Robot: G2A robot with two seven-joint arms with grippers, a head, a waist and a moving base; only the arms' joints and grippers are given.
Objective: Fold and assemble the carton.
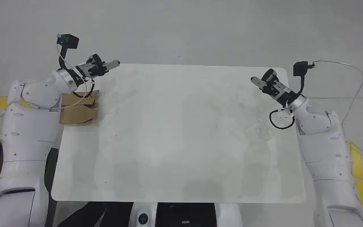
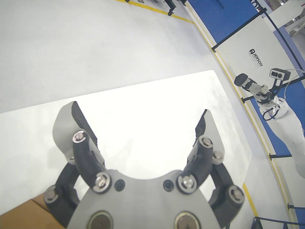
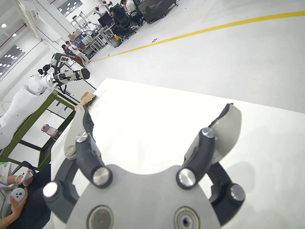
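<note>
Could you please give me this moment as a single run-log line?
left claw: open, near carton | right claw: open, over table, right side | carton: at table left edge, unheld

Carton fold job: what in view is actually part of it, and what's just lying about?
Part of the job: carton at the table edge; left gripper, open; right gripper, open.
Lying about: pink bottle; green rack beside the table.

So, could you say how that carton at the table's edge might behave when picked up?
The carton looks like thin cardboard lying fairly flat, so probably light and bendy at its creases. Its raised flap may swing when lifted.
</note>
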